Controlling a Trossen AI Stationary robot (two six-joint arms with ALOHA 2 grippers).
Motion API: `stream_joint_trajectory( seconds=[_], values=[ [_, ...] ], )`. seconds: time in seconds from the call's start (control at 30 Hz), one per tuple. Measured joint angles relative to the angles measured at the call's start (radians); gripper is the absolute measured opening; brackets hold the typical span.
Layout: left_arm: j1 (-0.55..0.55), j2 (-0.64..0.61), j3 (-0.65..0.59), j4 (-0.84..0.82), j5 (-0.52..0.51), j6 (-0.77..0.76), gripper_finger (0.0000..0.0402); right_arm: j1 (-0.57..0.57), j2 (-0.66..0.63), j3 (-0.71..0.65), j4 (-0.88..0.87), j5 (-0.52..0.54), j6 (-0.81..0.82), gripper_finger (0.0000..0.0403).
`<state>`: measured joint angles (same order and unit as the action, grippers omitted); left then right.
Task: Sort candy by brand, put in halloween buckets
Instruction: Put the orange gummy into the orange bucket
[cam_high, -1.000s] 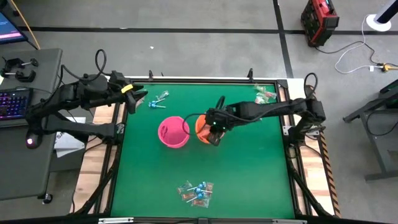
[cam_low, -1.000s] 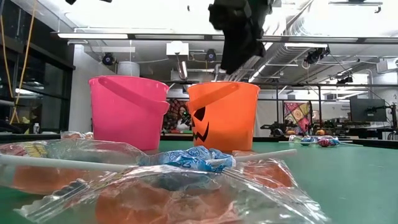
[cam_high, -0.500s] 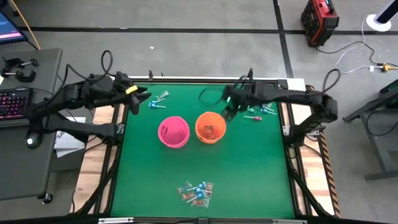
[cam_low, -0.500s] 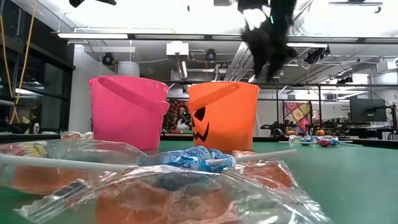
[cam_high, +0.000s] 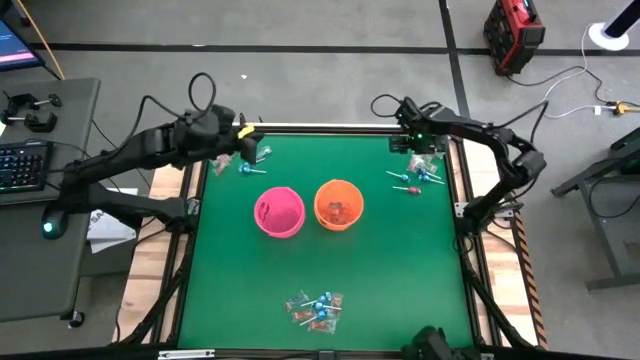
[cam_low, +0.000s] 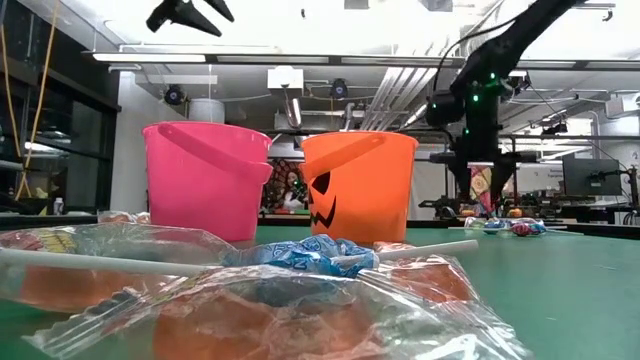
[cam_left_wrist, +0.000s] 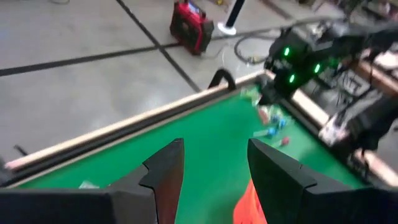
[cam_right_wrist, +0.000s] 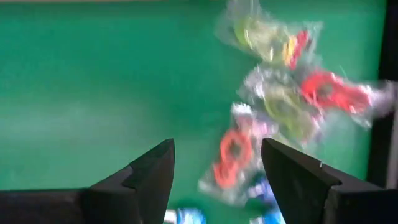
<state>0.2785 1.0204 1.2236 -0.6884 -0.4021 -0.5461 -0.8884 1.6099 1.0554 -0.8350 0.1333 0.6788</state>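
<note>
Two buckets stand side by side mid-table in the high view: the pink bucket (cam_high: 278, 212) and the orange bucket (cam_high: 338, 204). Candy lies in three groups: a front pile (cam_high: 315, 309), a far-right pile (cam_high: 424, 160) with lollipops (cam_high: 408, 182) beside it, and a few pieces at far left (cam_high: 250, 163). The right gripper (cam_high: 414, 133) hangs over the far-right pile; the left gripper (cam_high: 238, 146) is over the far-left pieces.

Low view: the front pile's lollipop stick (cam_low: 420, 251) runs roughly across the picture, blue head toward the middle.

Left wrist view: fingers (cam_left_wrist: 163, 171) spread, nothing held.

Right wrist view: fingers (cam_right_wrist: 152, 171) parted and empty above red-and-clear wrapped pieces (cam_right_wrist: 235, 155), whose long axes vary.

Judgement: a pick is in hand; next, descend squarely onto one wrapper and close.
</note>
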Motion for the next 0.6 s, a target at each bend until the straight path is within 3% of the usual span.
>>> stream_joint_trajectory(
  seconds=[0.17, 0.6],
  values=[
    [0.040, 0.034, 0.000, 0.069, 0.049, 0.000, 0.0168, -0.034, 0.056, -0.013, 0.039, 0.007, -0.006, 0.0233],
    [0.054, 0.056, 0.000, 0.029, 0.110, -0.025, 0.0168, -0.041, 0.161, -0.012, 0.009, 0.017, -0.006, 0.0233]
  ],
)
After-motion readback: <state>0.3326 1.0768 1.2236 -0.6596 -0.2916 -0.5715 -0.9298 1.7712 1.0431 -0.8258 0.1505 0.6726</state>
